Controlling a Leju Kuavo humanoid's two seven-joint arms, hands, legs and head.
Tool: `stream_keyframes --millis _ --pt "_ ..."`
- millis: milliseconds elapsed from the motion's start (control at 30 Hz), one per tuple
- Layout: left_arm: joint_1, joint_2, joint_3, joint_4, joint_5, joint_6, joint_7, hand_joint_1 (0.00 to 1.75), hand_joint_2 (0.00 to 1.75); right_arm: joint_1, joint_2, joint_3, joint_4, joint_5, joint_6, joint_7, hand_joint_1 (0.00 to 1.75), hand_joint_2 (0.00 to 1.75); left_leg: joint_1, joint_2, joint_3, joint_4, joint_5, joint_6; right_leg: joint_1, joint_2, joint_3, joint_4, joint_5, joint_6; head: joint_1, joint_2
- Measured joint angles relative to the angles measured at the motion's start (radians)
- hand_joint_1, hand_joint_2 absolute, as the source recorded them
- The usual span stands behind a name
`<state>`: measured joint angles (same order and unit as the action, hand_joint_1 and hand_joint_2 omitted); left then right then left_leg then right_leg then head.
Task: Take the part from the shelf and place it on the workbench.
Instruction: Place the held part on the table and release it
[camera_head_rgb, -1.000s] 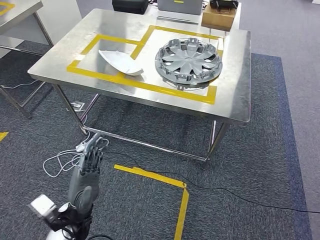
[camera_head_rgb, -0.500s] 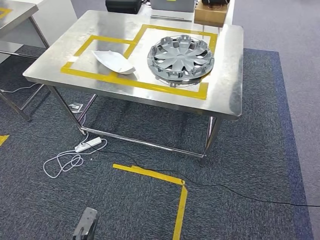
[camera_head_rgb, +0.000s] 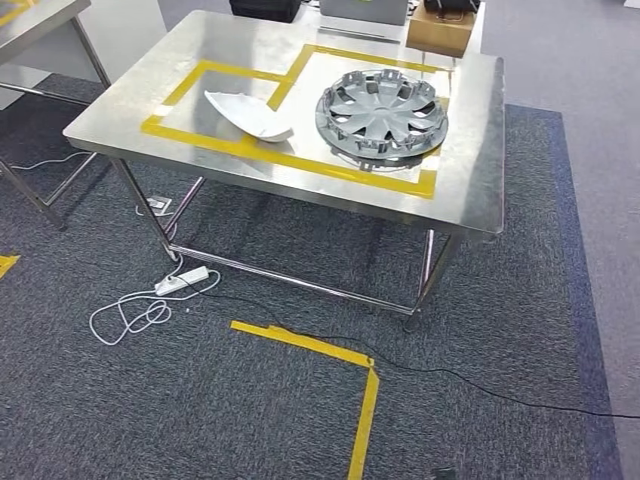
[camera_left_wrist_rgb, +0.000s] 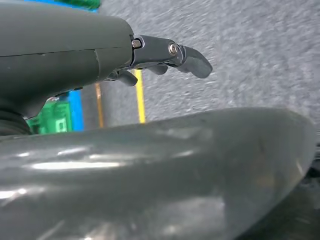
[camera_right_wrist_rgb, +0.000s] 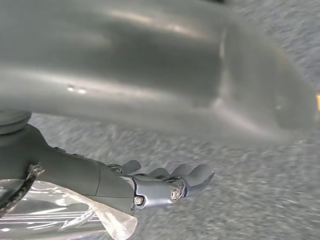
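The steel workbench (camera_head_rgb: 468, 190) stands ahead in the head view, marked with yellow tape outlines. A grey hubcap (camera_head_rgb: 381, 110) lies face up in the right outline. A curved white part (camera_head_rgb: 249, 115) lies in the left outline. In the left wrist view my left hand (camera_left_wrist_rgb: 113, 50) hangs over grey carpet, its dark fingers (camera_left_wrist_rgb: 188, 57) stretched out with nothing in them. In the right wrist view my right hand (camera_right_wrist_rgb: 113, 182) hangs the same way, fingers (camera_right_wrist_rgb: 188, 180) extended and holding nothing. Crinkled clear film (camera_right_wrist_rgb: 56, 215) shows beside that wrist.
A white power strip (camera_head_rgb: 182, 281) and its looped cable (camera_head_rgb: 124, 318) lie on the carpet by the bench's left leg. Yellow floor tape (camera_head_rgb: 317, 345) and a black cable (camera_head_rgb: 490, 385) cross the carpet in front. A cardboard box (camera_head_rgb: 440, 30) sits at the bench's far edge; another table (camera_head_rgb: 38, 15) stands at left.
My left hand, raised at the lower left a second ago, has dropped out of the head view. The camera has shifted slightly; the hubcap and white part lie as before.
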<state>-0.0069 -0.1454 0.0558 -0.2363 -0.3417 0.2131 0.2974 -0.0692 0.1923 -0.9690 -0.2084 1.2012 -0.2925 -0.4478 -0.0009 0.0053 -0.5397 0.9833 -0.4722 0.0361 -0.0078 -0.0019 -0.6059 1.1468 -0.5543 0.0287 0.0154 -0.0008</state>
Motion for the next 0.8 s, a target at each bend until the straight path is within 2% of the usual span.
stream_keyframes --millis 67,100,200,233,300,367,400,433,467,533,567,600,700,733,767,800 --pt "0.0 -0.007 0.003 0.006 0.006 0.008 0.001 0.0 0.0 -0.004 0.0 -0.011 0.0 -0.012 0.001 -0.029 0.0 0.0 -0.005 -0.001 -0.002 0.005 -0.001 -0.006 0.002 0.0 0.07 -0.13 0.04 -0.007 0.0 0.0" --pt "0.0 -0.01 0.004 0.008 0.006 0.01 0.001 0.0 0.0 -0.006 0.0 -0.014 0.0 -0.015 0.0 -0.035 0.0 0.0 -0.007 -0.001 -0.005 0.007 0.0 -0.01 0.003 0.001 0.086 -0.16 0.044 -0.01 0.0 0.0" --pt "0.0 -0.015 0.005 0.013 0.006 0.012 0.001 0.0 0.0 -0.004 0.001 -0.025 0.0 -0.02 -0.002 -0.04 0.0 0.0 -0.007 -0.002 -0.01 0.012 -0.001 -0.025 0.001 0.001 0.091 -0.172 0.047 -0.022 -0.001 0.0" --pt "0.0 -0.015 0.005 0.014 0.006 0.013 0.001 0.0 0.0 -0.004 0.002 -0.028 0.0 -0.021 -0.003 -0.041 0.0 0.0 -0.006 -0.003 -0.014 0.025 -0.012 -0.031 -0.001 0.0 0.092 -0.175 0.05 -0.027 -0.003 0.0" --pt "0.0 -0.016 0.006 0.016 0.006 0.014 0.001 0.0 0.0 -0.005 0.003 -0.031 -0.001 -0.021 -0.003 -0.042 0.0 0.0 -0.002 -0.004 -0.05 0.113 -0.07 -0.044 -0.004 -0.001 0.091 -0.178 0.055 -0.035 -0.008 0.0" --pt "0.001 -0.016 0.006 0.018 0.006 0.014 0.001 0.0 0.0 -0.005 0.003 -0.032 -0.001 -0.02 -0.003 -0.042 0.0 0.0 0.002 -0.004 -0.111 0.255 -0.139 -0.053 -0.004 -0.003 0.088 -0.178 0.055 -0.037 -0.012 0.0" --pt "0.001 -0.016 0.006 0.019 0.006 0.014 0.001 0.0 0.0 -0.004 0.003 -0.032 -0.001 -0.02 -0.003 -0.042 0.0 0.0 0.004 -0.004 -0.129 0.3 -0.15 -0.055 -0.004 -0.004 0.088 -0.177 0.055 -0.037 -0.012 0.0" --pt "0.002 -0.015 0.006 0.02 0.007 0.015 0.001 0.0 0.0 -0.003 0.003 -0.032 -0.001 -0.021 -0.002 -0.043 0.0 0.0 0.006 -0.004 -0.131 0.311 -0.143 -0.057 -0.004 -0.004 0.088 -0.177 0.055 -0.037 -0.012 0.0" --pt "0.002 -0.015 0.006 0.021 0.007 0.016 0.001 0.0 0.0 -0.003 0.003 -0.033 -0.001 -0.023 0.0 -0.043 0.0 0.0 0.007 -0.004 -0.111 0.272 -0.114 -0.057 -0.004 -0.003 0.089 -0.176 0.055 -0.036 -0.012 0.0" --pt "0.001 -0.015 0.007 0.023 0.009 0.019 -0.003 0.0 0.0 -0.004 0.003 -0.035 -0.001 -0.027 0.006 -0.044 0.0 0.0 0.009 -0.004 -0.041 0.134 -0.047 -0.053 -0.003 -0.002 0.092 -0.174 0.053 -0.033 -0.012 0.0" --pt "0.0 -0.016 0.009 0.023 0.01 0.021 -0.005 0.0 0.0 -0.005 0.003 -0.037 -0.001 -0.029 0.01 -0.04 0.0 0.0 0.009 -0.004 -0.012 0.072 -0.027 -0.05 -0.001 -0.001 0.091 -0.171 0.051 -0.029 -0.012 0.0" --pt "-0.001 -0.016 0.01 0.024 0.009 0.02 -0.006 0.0 0.0 -0.006 0.003 -0.039 -0.001 -0.03 0.015 -0.034 0.0 0.0 0.008 -0.005 0.003 0.037 -0.02 -0.046 0.001 -0.001 0.089 -0.168 0.05 -0.024 -0.011 0.0" --pt "0.0 -0.018 0.012 0.026 -0.005 0.002 0.002 0.0 0.0 -0.008 0.003 -0.047 -0.001 -0.031 0.045 0.006 0.0 0.0 0.005 -0.005 0.005 0.017 -0.018 -0.028 0.0 -0.001 0.082 -0.166 0.05 -0.007 -0.01 0.0" --pt "0.0 -0.018 0.012 0.027 -0.01 -0.005 0.005 0.0 0.0 -0.009 0.002 -0.05 -0.001 -0.031 0.054 0.017 0.0 0.0 0.006 -0.004 0.005 0.015 -0.015 -0.021 -0.001 -0.001 0.077 -0.158 0.041 -0.002 -0.01 0.0" --pt "0.0 -0.018 0.012 0.028 -0.013 -0.008 0.007 0.0 0.0 -0.009 0.002 -0.053 -0.001 -0.031 0.06 0.024 0.0 0.0 0.007 -0.004 0.004 0.012 -0.012 -0.014 -0.002 -0.001 0.063 -0.133 0.022 0.003 -0.008 0.0" --pt "0.0 -0.019 0.012 0.028 -0.015 -0.01 0.007 0.0 0.0 -0.009 0.002 -0.054 -0.001 -0.031 0.063 0.028 0.0 0.0 0.008 -0.003 0.002 0.01 -0.01 -0.008 -0.003 0.0 0.038 -0.083 -0.008 0.006 -0.006 0.0"
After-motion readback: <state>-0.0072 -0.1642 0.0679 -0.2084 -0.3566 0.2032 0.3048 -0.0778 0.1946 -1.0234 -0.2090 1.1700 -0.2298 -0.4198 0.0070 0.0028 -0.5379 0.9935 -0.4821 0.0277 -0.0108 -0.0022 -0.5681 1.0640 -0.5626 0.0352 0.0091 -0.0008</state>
